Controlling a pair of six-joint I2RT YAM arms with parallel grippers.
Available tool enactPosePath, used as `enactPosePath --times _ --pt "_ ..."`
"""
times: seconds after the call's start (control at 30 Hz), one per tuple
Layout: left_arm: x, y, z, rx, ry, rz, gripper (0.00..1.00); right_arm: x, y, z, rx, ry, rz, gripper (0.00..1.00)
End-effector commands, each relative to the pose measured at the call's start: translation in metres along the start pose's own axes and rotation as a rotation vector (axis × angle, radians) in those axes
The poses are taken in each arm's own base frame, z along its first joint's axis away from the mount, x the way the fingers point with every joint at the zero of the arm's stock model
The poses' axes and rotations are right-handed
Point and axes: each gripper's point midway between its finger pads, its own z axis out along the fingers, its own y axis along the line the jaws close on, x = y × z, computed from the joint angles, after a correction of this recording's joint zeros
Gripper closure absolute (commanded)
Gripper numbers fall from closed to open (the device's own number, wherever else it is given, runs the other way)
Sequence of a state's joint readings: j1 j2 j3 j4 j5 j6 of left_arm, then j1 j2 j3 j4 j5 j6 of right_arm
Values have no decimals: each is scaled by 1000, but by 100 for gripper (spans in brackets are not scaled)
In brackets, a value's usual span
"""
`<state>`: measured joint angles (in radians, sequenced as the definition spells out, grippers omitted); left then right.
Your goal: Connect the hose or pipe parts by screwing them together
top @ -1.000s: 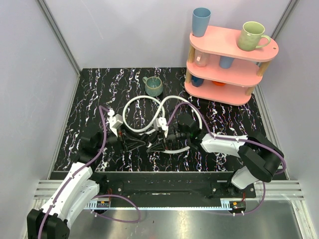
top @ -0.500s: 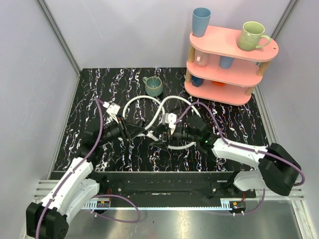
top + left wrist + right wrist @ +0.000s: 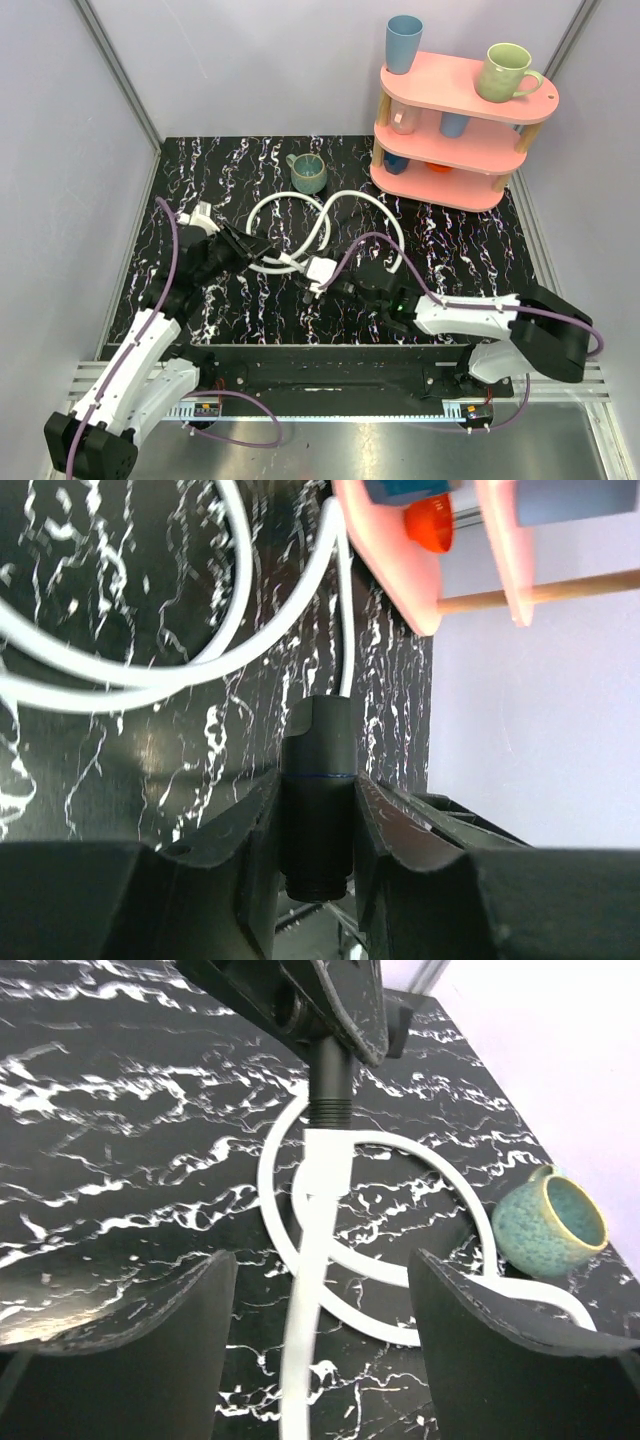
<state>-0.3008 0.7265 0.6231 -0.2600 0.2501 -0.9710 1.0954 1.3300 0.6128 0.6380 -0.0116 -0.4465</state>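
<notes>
Black and stubby, the end fitting [image 3: 318,780] sits clamped between the fingers of my left hand [image 3: 248,247]. That hand is closed tight on its barrel. In the top view the fitting lies on the near side of the teal mug [image 3: 307,173] and a little to its left. Its long axis runs roughly level, from the left hand out toward the right hand [image 3: 320,1270].

Through the right wrist camera I look straight along that axis. The ribbed collar of the fitting points back at me, and a white hose end [image 3: 325,1165] butts against it in one line. I cannot tell how far the two are threaded. That hose runs down between the right hand's fingers, which stand well apart on either side of it and do not touch it.

Both white hoses [image 3: 290,205] curl on the dark marbled surface [image 3: 200,170]. One loop lies just on the near side of the mug. The other lies to the right of the mug, reaching toward the pink shelf [image 3: 450,140].

A second ago both hands crowded together on the near side of the mug, with the right one pinched in on the joint. Now the right hand has spread its fingers and drawn back toward the near edge, farther from the mug. The left arm has swung out leftward, and it still grips the fitting.
</notes>
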Motion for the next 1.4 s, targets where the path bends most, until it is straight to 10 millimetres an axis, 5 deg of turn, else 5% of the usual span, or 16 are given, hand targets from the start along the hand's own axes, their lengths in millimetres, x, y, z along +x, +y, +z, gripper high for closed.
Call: enactPosePath --times 0.0,0.43,0.6,0.63,0.73,0.93,1.17,1.37 --pt "-13 -21 -5 -14 -17 -196 100 -16 -30 14 182 -56 -147 23" --pt "6 -5 -9 -61 26 -361 100 -21 -21 64 221 -87 -237 30" --pt "13 -3 -8 -66 58 -382 100 -20 -17 69 226 -103 -229 59" --pt "14 -4 -9 -61 62 -375 100 -22 -15 69 221 -109 -222 77" --pt "12 -3 -7 -55 60 -289 100 -20 -10 70 185 -104 -213 100" --pt "25 -31 -1 246 123 44 100 -32 5 69 64 -110 -135 100" --pt "56 -33 1 440 231 183 100 -45 5 53 -112 -164 -16 100" --pt "75 -44 -4 597 266 345 100 -37 0 35 -256 -172 66 100"
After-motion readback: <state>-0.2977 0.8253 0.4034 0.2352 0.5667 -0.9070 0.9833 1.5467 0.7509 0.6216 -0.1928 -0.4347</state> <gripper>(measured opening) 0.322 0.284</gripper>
